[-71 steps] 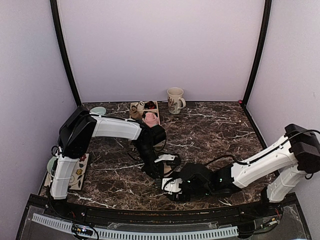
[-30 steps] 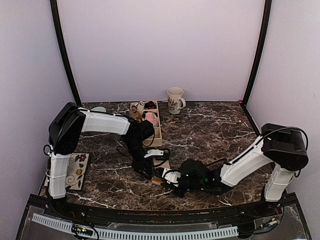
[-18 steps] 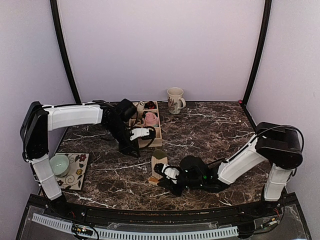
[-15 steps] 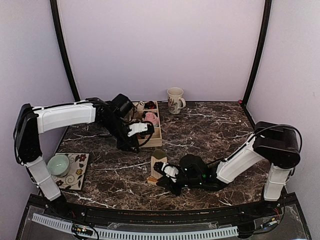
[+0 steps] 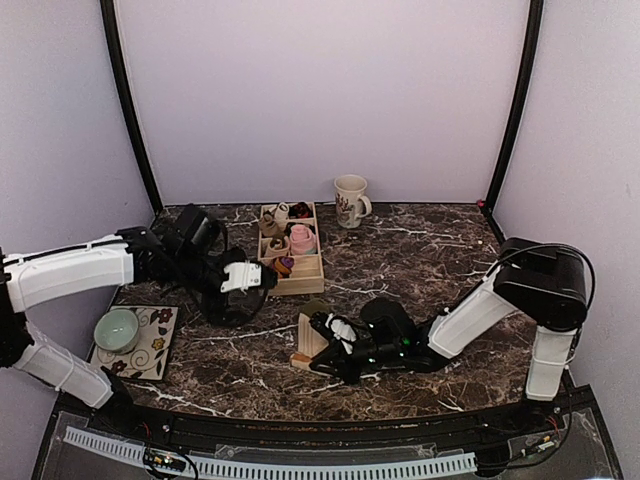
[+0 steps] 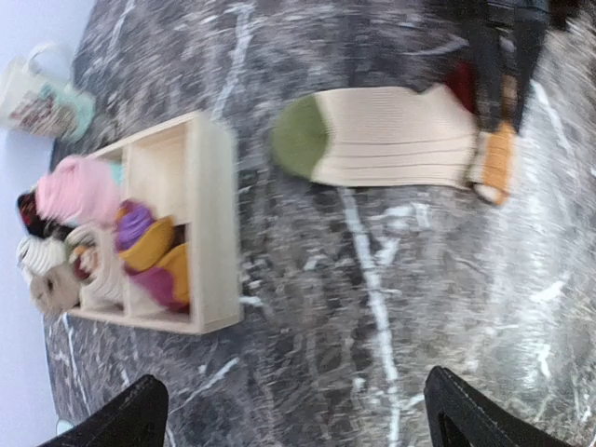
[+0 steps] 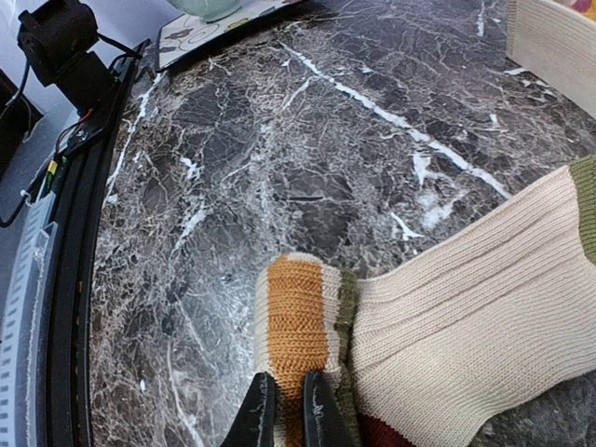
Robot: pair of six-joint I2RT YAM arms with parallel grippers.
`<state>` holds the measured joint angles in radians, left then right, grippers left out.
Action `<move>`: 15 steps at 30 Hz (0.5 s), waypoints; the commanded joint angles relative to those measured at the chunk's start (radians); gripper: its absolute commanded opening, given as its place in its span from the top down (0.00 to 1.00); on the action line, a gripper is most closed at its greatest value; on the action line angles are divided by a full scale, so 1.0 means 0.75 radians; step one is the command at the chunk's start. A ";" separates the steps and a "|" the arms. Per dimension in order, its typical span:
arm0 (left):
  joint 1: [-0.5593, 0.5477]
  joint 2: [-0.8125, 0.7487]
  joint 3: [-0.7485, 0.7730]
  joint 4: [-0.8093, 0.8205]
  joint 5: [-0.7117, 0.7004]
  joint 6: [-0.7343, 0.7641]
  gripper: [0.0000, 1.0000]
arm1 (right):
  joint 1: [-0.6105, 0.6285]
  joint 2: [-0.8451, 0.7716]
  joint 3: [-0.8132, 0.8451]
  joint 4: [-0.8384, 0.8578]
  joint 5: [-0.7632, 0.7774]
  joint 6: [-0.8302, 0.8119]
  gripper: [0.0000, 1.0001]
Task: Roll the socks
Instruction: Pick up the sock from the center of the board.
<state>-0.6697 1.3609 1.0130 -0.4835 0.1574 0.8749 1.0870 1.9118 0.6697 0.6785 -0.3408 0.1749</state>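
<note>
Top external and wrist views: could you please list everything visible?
table: one, dark marble, underneath everything
beige sock: one, green toe, orange cuff, flat mid-table
wooden box: one, pale, behind the sock
striped sock bundle: one, purple-orange-maroon, box's front compartment
pink bundle: one, pink, inside box
mug: one, cream, at back
bowl: one, pale green, on floral mat, left
left claw: one, black, open, over table
right claw: one, black, shut on sock's cuff

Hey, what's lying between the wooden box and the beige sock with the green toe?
Nothing. The left wrist view shows only bare marble tabletop between the wooden box and the green toe of the beige sock; the two are apart.
</note>
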 commanded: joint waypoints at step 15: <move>-0.568 0.250 -0.232 0.449 -0.090 0.218 0.37 | -0.097 0.287 -0.052 -0.427 -0.249 0.337 1.00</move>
<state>-1.0714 1.5185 0.8150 -0.2062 0.1101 1.0142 1.0172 2.0029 0.7158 0.7330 -0.5404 0.3691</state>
